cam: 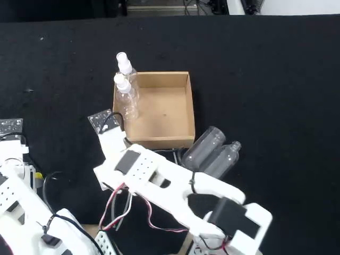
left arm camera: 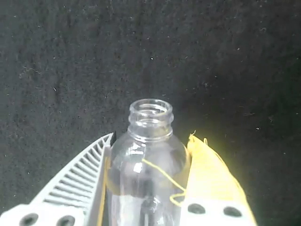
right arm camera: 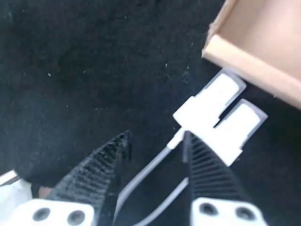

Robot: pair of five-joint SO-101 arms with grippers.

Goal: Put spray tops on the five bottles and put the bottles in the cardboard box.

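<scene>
High view, tally: two capped bottles (cam: 126, 101) stand inside the cardboard box (cam: 164, 114), against its left wall, both fitted with white heads. I judge two of the five finished.
Left to do: three bottles lack tops, so by my count the task is under halfway, with three cappings and three placements ahead.
Bare bottles on the bench: two clear bottles (cam: 212, 153) lie on their sides, touching each other, on the black bench (cam: 276, 79) just beside the box's near right corner.
Left pincer: my left pincer (left arm camera: 151, 139) is clamped on the fifth bottle (left arm camera: 149, 165), with one ribbed grey finger and one yellow-wrapped finger pressing its shoulders.
Held bottle's look: clear plastic, empty as far as I can tell. Its threaded neck is bare and open and points away from my wrist. A yellow thread strays across its front.
Right pincer: my right pincer (right arm camera: 155, 141) hangs low over the bench with its black ribbed fingers apart, gripping nothing.
Spray tops: two white spray tops (right arm camera: 207, 106) lie side by side on the bench near a corner of the box. Their thin dip tubes trail back between and beside my parted fingers.
Next step, as I judge it: close on one top and carry it to the held neck.
</scene>
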